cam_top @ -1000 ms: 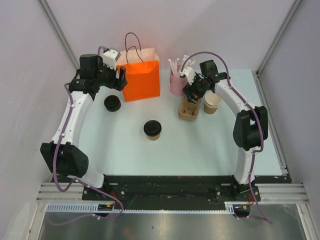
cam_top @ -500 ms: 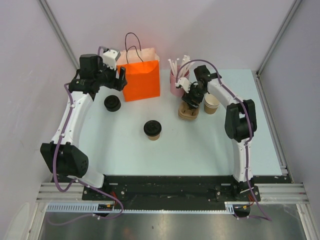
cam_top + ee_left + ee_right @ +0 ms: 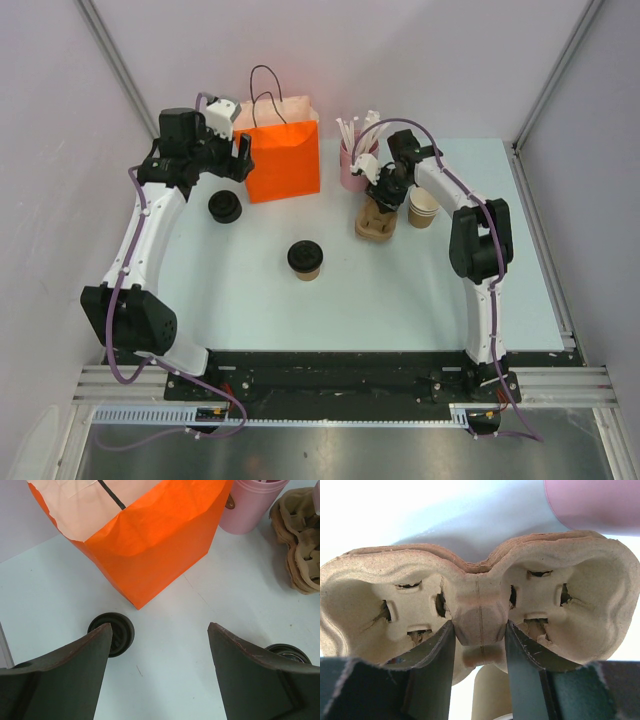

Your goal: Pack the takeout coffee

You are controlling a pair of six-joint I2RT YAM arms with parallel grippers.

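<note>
The takeout coffee point(image 3: 305, 260), a small kraft cup with a black lid, stands mid-table; its lid shows at the lower right of the left wrist view point(image 3: 287, 652). The orange paper bag point(image 3: 285, 160) stands open at the back left and fills the top of the left wrist view point(image 3: 150, 545). My left gripper point(image 3: 237, 155) is open and empty beside the bag's left side point(image 3: 159, 627). My right gripper point(image 3: 384, 188) is shut on the centre ridge of the brown pulp cup carrier point(image 3: 375, 222), seen close up in the right wrist view point(image 3: 480, 630).
A second round black lid point(image 3: 225, 207) point(image 3: 112, 632) lies left of the bag. A pink cup with straws point(image 3: 353, 165) stands behind the carrier point(image 3: 570, 595). Stacked pale paper cups point(image 3: 424, 207) stand to its right.
The right arm has folded inward and its gripper has come down onto the cup carrier, which has shifted slightly left. The left arm has not moved.
</note>
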